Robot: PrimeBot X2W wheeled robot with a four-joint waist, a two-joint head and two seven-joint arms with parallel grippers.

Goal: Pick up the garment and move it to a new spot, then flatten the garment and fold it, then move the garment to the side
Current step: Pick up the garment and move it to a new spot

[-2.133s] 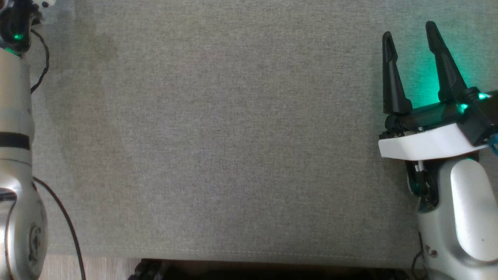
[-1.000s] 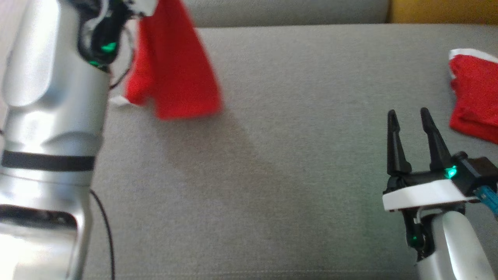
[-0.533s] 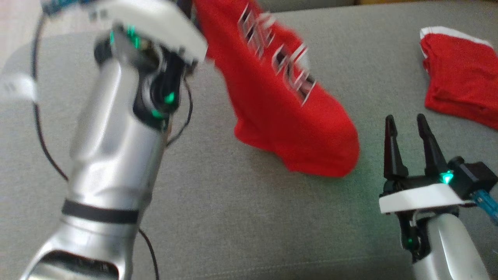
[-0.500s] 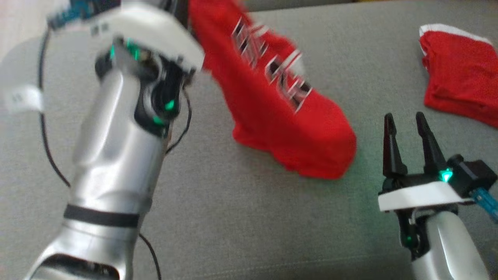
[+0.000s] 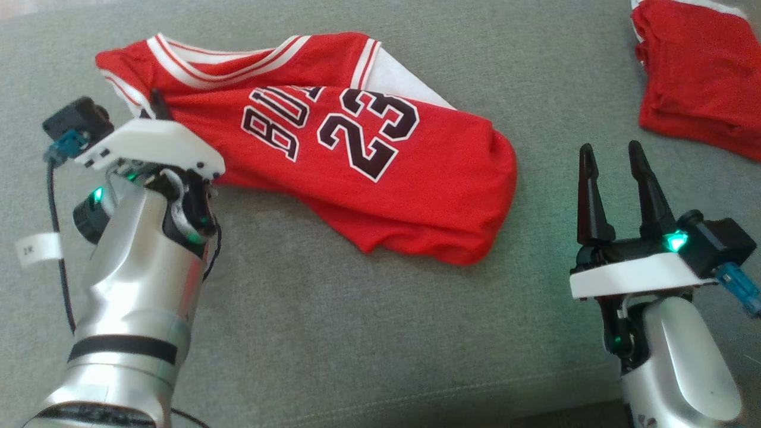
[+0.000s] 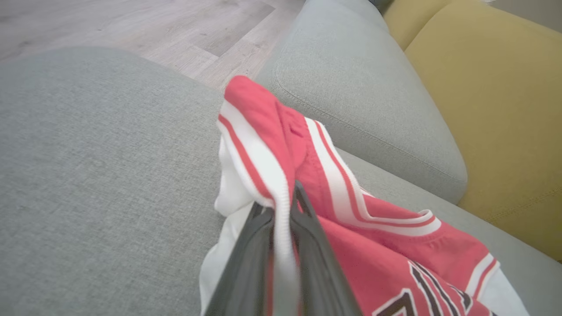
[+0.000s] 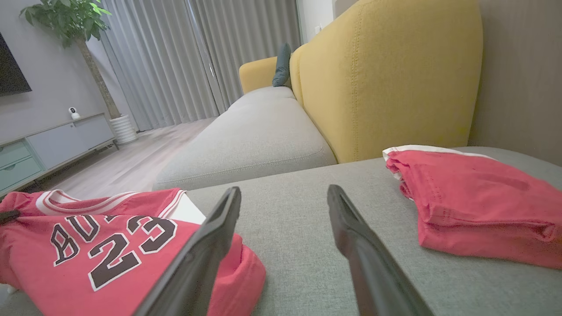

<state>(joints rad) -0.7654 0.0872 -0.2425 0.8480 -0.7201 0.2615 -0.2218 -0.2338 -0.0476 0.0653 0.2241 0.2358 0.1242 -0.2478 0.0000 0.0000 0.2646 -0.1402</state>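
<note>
Mostly behind its wrist, left tool (image 6: 281,206) tight on striped edge of garment (image 5: 357,160); right tool (image 5: 611,148) wide.

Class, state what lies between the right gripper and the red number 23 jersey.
Only bare grey cushion separates the right gripper from the jersey, as seen in the head view.

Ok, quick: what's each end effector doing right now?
Left end effector: closed on the jersey, at its striped edge.
Right end effector: open, holding nothing.
</note>
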